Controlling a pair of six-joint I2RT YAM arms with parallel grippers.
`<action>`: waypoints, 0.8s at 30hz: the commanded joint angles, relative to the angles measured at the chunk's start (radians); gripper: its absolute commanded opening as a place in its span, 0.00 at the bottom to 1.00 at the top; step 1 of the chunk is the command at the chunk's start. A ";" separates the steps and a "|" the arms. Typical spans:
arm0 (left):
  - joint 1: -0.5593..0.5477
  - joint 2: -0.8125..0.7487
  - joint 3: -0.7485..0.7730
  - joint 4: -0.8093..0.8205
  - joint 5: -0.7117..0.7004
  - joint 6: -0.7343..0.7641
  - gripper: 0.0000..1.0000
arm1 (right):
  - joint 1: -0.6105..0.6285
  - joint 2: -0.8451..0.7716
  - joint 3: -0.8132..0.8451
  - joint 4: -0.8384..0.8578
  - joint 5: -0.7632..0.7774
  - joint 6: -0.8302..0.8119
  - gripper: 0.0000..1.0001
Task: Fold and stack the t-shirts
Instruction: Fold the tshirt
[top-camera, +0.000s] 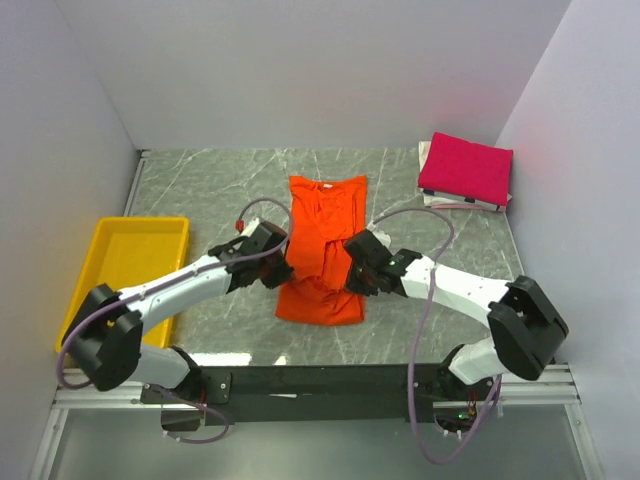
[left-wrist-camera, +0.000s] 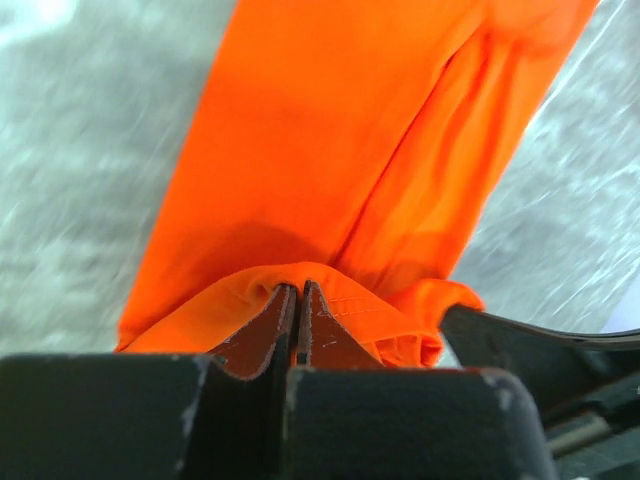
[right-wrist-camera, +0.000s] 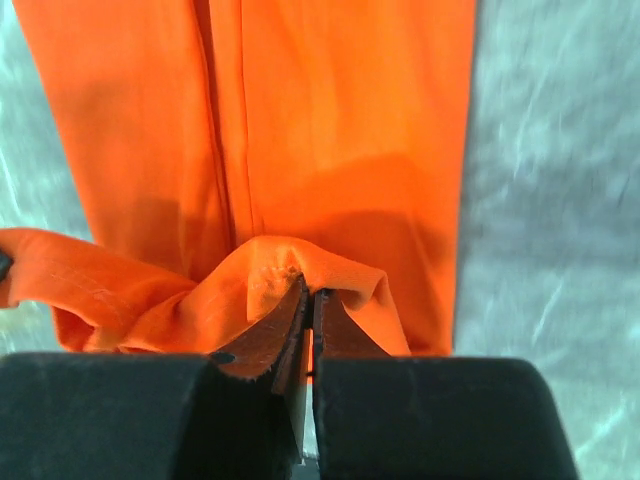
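While the soft bright orange cloth t-shirt (top-camera: 325, 215) is lying lengthwise mid-way across the grey marbled table (top-camera: 200, 190), the left gripper (left-wrist-camera: 297, 312) and right gripper (right-wrist-camera: 308, 305) are each clamping a raised fold of its near edge. Bunched cloth is hiding their fingertips. The folded magenta-pink t-shirt (top-camera: 466, 166) is sitting at the far right corner.

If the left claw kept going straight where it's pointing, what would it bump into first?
The orange t-shirt itself. The left claw is shut on a fold of it, and the rest of the shirt lies straight ahead on the table, though how low it would skim is unclear.
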 joint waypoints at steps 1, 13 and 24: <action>0.033 0.059 0.116 0.064 0.007 0.045 0.01 | -0.056 0.046 0.069 0.073 0.010 -0.057 0.00; 0.138 0.321 0.318 0.098 0.105 0.097 0.01 | -0.203 0.160 0.175 0.090 -0.056 -0.137 0.00; 0.185 0.354 0.306 0.091 0.119 0.093 0.01 | -0.284 0.198 0.159 0.159 -0.158 -0.163 0.00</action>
